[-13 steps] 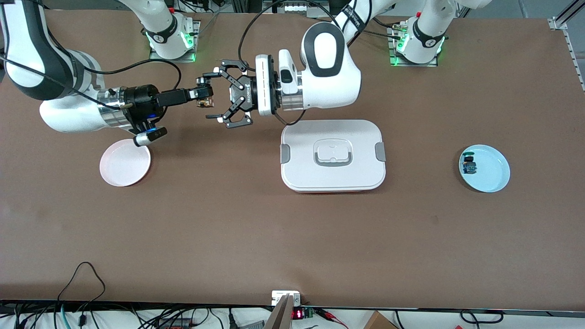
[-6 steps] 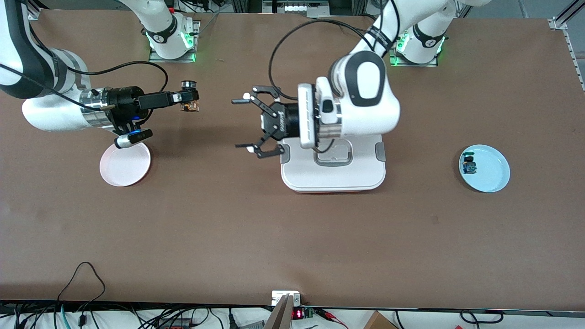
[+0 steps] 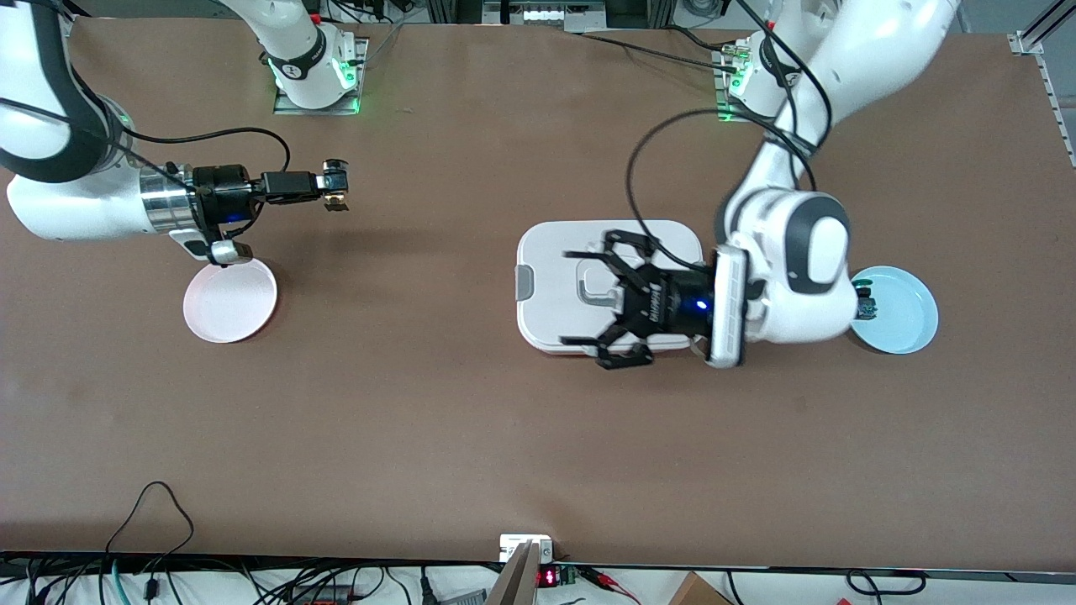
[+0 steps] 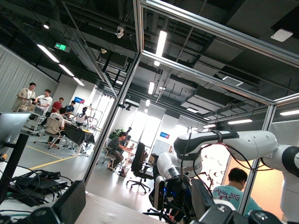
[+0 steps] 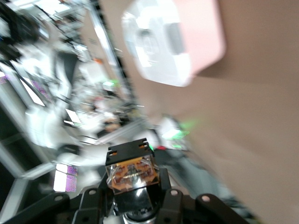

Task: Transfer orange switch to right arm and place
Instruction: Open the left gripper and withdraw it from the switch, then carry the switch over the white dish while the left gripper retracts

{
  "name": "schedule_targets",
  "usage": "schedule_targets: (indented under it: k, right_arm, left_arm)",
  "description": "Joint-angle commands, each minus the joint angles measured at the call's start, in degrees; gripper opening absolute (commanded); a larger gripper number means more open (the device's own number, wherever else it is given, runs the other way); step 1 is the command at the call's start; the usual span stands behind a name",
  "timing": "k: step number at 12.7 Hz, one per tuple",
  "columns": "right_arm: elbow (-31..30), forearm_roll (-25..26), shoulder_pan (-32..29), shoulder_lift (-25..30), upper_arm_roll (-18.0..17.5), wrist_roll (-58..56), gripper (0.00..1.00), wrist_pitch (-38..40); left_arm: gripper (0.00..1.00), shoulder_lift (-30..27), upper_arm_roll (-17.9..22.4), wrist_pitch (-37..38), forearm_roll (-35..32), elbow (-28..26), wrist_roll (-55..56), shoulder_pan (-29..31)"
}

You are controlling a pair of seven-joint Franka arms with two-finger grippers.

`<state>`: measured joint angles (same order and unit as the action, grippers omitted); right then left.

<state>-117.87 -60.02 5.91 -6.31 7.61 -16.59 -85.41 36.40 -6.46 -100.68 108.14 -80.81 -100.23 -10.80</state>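
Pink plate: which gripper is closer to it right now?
Right. The right gripper, shut on the orange switch, hangs over bare table beside the pink plate. The open left gripper is over the white lidded box, mid-table.

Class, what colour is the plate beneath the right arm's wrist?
Pale pink plate; the front view shows it best.

Colours showing across the brown table

The brown table (image 3: 437, 420) is carrying a pale pink plate (image 3: 229, 300), a white box with grey clips (image 3: 588, 244) and a light blue plate (image 3: 904, 311). The orange switch (image 3: 335, 200) is showing black with amber-orange, sitting in the black right gripper (image 3: 336, 186). Both arms are gleaming white with black bands, the left gripper (image 3: 588, 309) is showing black, and the bases are glowing green.
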Motion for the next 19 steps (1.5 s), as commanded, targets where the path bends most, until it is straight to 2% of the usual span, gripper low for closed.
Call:
schedule_targets:
  k: [1, 3, 5, 7, 10, 14, 15, 16, 19]
  right_arm:
    - [-0.1, 11.1, -0.4, 0.9, -0.1, -8.0, 0.18, -3.0]
    - [1.2, 25.0, 0.5, 1.1, -0.1, -13.5, 0.18, -9.4]
    - [1.3, 34.5, 0.9, 0.7, -0.1, -19.6, 0.18, -11.6]
    - [0.8, 43.6, 0.9, -0.2, -0.1, -26.8, 0.18, -17.2]
    - [-0.2, 50.2, 0.3, -3.3, -0.1, -37.2, 0.18, -23.9]
    - [-5.4, 59.6, -0.2, -3.3, 0.0, -42.6, 0.18, -35.9]
    - [-6.5, 62.4, -0.5, -3.3, 0.0, -43.8, 0.18, -38.7]
    - [-7.4, 65.6, -0.8, -3.4, 0.0, -45.4, 0.18, -41.7]
    - [-8.7, 69.8, -2.6, -5.0, 0.0, -47.2, 0.18, -48.3]
  left_arm:
    - [1.00, 5.7, -0.9, 4.3, -6.7, 3.7, -0.3, 6.3]
    - [1.00, 10.3, -0.8, 9.9, -9.5, 3.7, -1.1, 13.7]
    - [1.00, 10.5, -0.3, 10.1, -16.7, 5.0, -1.1, 18.3]
    - [1.00, 10.5, 0.1, 10.6, -26.2, 7.2, -0.9, 22.2]
    - [1.00, 9.7, 0.1, 10.6, -45.8, 12.2, 1.8, 27.2]
    - [1.00, 7.0, 0.0, 10.7, -72.3, 19.6, 14.2, 30.7]
    - [1.00, 4.4, 0.2, 10.6, -76.7, 19.8, 15.9, 30.7]
    - [1.00, 0.1, 0.5, 10.2, -84.2, 19.9, 21.1, 30.1]
    - [1.00, -7.5, -0.5, 10.6, -94.4, 19.8, 32.3, 29.4]
